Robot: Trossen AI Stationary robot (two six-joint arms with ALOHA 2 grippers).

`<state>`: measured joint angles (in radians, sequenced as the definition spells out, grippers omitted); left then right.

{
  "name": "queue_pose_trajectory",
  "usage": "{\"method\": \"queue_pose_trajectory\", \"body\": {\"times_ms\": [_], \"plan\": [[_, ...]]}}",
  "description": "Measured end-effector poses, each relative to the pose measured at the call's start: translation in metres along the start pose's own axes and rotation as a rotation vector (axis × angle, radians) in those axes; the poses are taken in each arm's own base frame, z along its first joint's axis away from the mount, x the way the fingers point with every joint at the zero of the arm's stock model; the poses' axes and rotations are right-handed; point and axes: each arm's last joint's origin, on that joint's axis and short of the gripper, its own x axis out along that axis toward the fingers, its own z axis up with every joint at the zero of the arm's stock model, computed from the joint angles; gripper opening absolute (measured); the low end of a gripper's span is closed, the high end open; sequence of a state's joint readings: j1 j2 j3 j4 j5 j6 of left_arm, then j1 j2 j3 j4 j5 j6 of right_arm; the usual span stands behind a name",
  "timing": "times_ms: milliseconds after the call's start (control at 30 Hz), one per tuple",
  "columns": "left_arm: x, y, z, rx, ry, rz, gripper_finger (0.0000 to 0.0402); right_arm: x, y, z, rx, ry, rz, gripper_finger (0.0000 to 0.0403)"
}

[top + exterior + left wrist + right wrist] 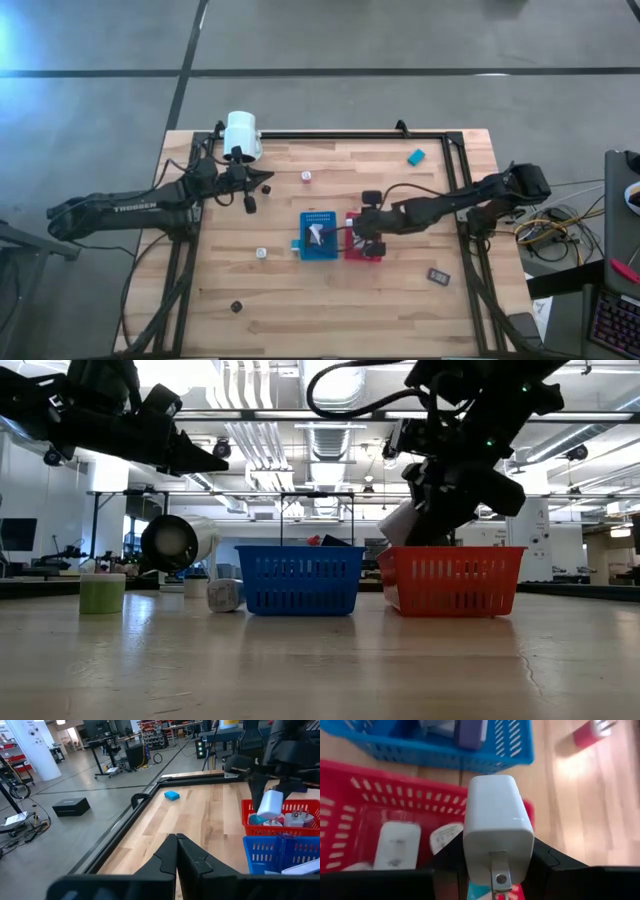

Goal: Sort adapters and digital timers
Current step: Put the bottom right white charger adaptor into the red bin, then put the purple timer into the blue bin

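blue basket and red basket on a pale wood table.
white adapter with a metal prong; teal timer; white cylinder; black arms.

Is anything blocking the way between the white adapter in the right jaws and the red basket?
Nothing visible. The right gripper holds the white adapter just above the red basket, whose top is open; a few white adapters already lie inside, with bare floor left beside them.

Two baskets, one blue and one red; two timers on the table, teal and dark.
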<state>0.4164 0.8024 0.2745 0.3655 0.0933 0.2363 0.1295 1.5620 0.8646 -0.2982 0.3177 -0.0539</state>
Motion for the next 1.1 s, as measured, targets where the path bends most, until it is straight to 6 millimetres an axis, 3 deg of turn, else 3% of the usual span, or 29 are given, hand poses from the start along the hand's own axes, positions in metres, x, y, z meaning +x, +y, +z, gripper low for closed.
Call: {"method": "queue_pose_trajectory", "body": {"times_ms": [333, 767, 900, 1100], "plan": [[0.001, 0.0, -0.001, 0.002, 0.007, 0.001, 0.0007, -0.002, 0.0, -0.006, 0.014, 0.051, 0.008, 0.0117], [0.001, 0.0, -0.002, -0.001, 0.015, -0.001, 0.0007, -0.002, 0.0, -0.007, 0.025, 0.054, 0.006, 0.0183], [0.001, 0.0, -0.002, -0.001, 0.015, -0.001, 0.0007, -0.013, -0.004, -0.004, 0.037, 0.018, -0.031, 0.0194], [0.001, 0.0, -0.002, -0.001, 0.015, -0.002, 0.0007, -0.049, -0.01, 0.003, 0.106, -0.123, -0.074, 0.0188]]}}
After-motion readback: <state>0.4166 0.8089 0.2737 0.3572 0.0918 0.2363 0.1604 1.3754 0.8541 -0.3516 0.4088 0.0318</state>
